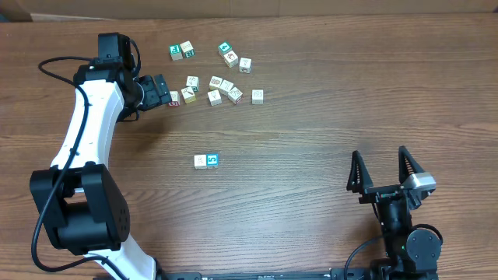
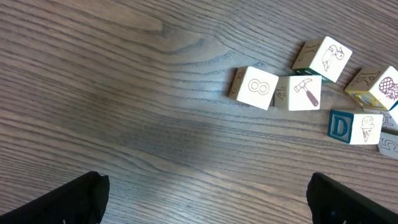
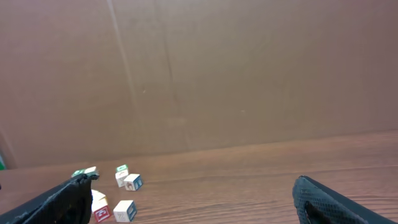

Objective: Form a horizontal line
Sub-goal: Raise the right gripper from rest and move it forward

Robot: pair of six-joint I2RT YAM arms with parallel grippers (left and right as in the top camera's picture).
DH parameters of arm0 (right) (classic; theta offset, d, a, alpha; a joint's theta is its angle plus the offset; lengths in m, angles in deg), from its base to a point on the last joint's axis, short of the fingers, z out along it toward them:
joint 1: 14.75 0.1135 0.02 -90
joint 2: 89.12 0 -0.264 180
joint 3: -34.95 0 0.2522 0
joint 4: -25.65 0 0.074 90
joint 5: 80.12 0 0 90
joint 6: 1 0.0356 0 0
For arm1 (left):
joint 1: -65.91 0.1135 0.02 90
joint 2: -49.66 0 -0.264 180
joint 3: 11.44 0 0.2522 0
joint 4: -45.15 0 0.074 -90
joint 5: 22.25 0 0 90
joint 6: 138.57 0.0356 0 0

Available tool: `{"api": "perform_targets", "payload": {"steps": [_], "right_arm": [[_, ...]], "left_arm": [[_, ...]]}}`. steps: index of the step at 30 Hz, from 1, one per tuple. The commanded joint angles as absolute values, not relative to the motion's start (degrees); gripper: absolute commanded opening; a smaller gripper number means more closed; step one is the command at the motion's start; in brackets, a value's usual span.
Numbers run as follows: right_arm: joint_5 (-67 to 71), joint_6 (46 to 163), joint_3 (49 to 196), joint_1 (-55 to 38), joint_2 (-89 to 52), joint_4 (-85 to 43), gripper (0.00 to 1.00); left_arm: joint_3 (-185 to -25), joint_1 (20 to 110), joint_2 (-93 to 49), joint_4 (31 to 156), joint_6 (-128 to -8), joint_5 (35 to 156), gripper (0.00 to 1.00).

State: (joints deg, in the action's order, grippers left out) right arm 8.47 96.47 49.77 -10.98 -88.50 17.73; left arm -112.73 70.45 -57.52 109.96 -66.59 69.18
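You're on a brown wood-grain table (image 1: 327, 93), matte, grain running L-R. The right wrist cam shows a plain brown wall (image 3: 217, 81) behind it, flat w/ faint vertical creases.

The line (image 1: 207, 161) sits mid-table, well apart from both grippers. It's only 2 cubes: a whitish cube (image 1: 201, 161) touching a blue "5" cube (image 1: 213, 160) on its right. The other cubes lie in a loose cluster (image 1: 222, 82) near the far edge, some green-faced.

Your left gripper (image 1: 165, 92) is at the cluster's left edge, jaws spread wide, nothing between them. Its cam shows pale, sharp-edged cubes w/ line prints: an "8" (image 2: 255, 88), a hammer (image 2: 305, 92), a bird (image 2: 328, 57) and a blue "D" (image 2: 341, 126). Three more cubes are cut off at the right edge of that view.

Your right gripper (image 1: 381, 171) is low right, also wide and empty.

Overhead, most prints are too small to read.
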Motion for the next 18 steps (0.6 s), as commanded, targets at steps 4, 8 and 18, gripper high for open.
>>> {"api": "perform_targets", "payload": {"steps": [4, 8, 18], "right_arm": [[11.58, 96.21, 49.18, -11.24, -88.96, 18.15, 1.00], [11.73, 96.21, 49.18, -11.24, -88.96, 19.37, 1.00], [9.35, 100.05, 49.64, -11.24, -88.96, 22.96, 1.00]], "left_arm": [[-113.25, 70.05, -57.91, 109.85, -66.57, 68.81, 0.99], [-113.25, 70.05, -57.91, 109.85, -66.57, 68.81, 1.00], [-113.25, 70.05, -57.91, 109.85, -66.57, 68.81, 1.00]]}}
